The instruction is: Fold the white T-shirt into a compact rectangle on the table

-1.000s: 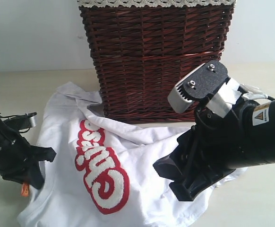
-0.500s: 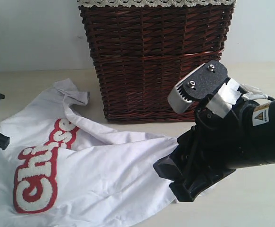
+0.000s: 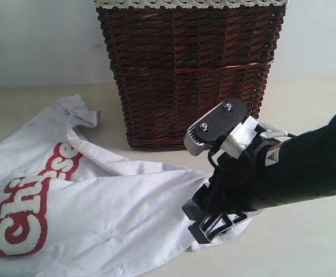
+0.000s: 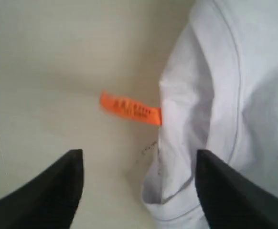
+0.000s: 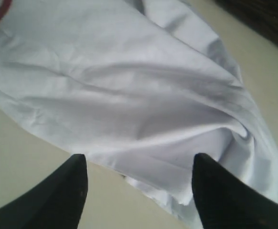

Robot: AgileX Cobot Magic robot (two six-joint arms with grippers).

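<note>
White T-shirt (image 3: pixel 127 213) lies stretched left to right across table (image 3: pixel 306 248).

i see the t-shirt (image 3: pixel 127 202) as soft matt cloth, the surface (image 3: pixel 306 248) smooth and matt, the basket (image 3: pixel 191 75) rough, glossy wicker.
</note>
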